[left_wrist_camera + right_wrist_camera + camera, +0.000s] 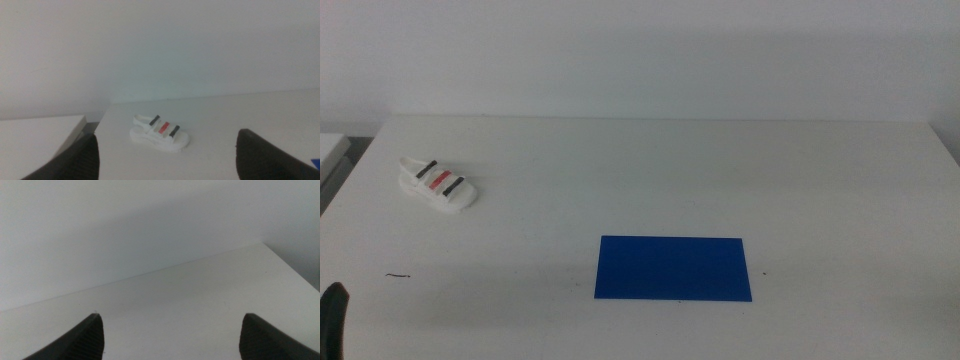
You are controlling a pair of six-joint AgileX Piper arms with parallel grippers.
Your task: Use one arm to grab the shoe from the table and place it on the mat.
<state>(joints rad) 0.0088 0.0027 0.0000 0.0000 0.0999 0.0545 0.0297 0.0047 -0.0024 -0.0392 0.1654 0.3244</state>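
Observation:
The shoe, a small white sandal with two dark straps and a red one between them, lies on the white table at the far left. It also shows in the left wrist view, ahead of my left gripper, whose jaws stand wide apart and empty, well short of it. Only the tip of the left gripper shows at the middle view's bottom left edge. The dark blue mat lies flat near the table's front centre, bare. My right gripper is open, empty, over bare table.
A small dark mark lies on the table at the front left. A second white surface adjoins the table's left edge. A white wall stands behind the table.

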